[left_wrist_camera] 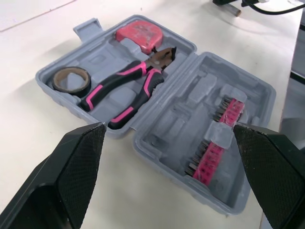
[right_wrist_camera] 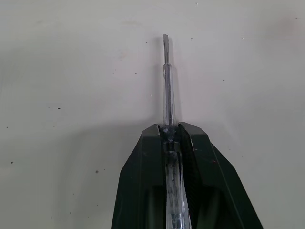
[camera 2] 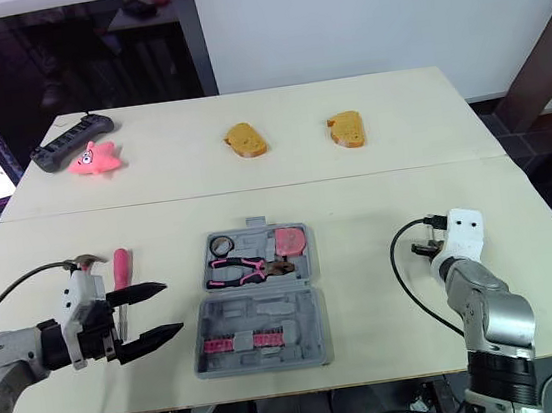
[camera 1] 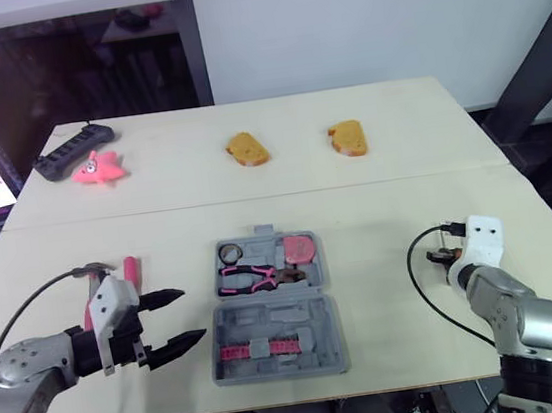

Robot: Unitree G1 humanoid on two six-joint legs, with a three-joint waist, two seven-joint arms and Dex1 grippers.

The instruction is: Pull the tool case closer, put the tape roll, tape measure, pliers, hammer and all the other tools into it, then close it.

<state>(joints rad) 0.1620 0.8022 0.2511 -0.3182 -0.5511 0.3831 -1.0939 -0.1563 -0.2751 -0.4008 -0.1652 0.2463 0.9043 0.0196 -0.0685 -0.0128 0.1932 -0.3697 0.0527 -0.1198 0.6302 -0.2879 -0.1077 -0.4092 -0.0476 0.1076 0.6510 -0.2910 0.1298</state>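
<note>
we judge the loading step to be half done: the tool case (camera 1: 311, 323) lies open at the centre of the counter (camera 1: 377, 204), with the tape roll (camera 1: 229, 253), pliers (camera 1: 255, 278) and tape measure (camera 1: 299, 249) already seated in its far tray, and a pink bit strip (camera 1: 263, 349) in the near half. our right gripper (right_wrist_camera: 170, 130), at three o'clock of the case, has its fingers clamped on a clear-handled screwdriver (right_wrist_camera: 166, 76) whose flat blade points out over bare counter. our left gripper (camera 1: 191, 315) hovers at nine o'clock of the case, fingers wide apart and holding nothing, tips aimed at the case. just behind it, at about ten o'clock of the case, lie a pink-handled screwdriver (camera 1: 131, 275) and what we take for the hammer (camera 1: 90, 271), largely hidden by the gripper. next, we think, the right arm must carry its screwdriver across to the case and lay it lengthwise in a free moulded slot without knocking the pliers; the hammer and the pink screwdriver then fall to the left. the strip of counter between the right gripper and the case is open, so that path looks free. the near half of the case sits close to the counter's six o'clock edge, so we should not push it that way, and closing needs that half swung up toward twelve o'clock.
</note>
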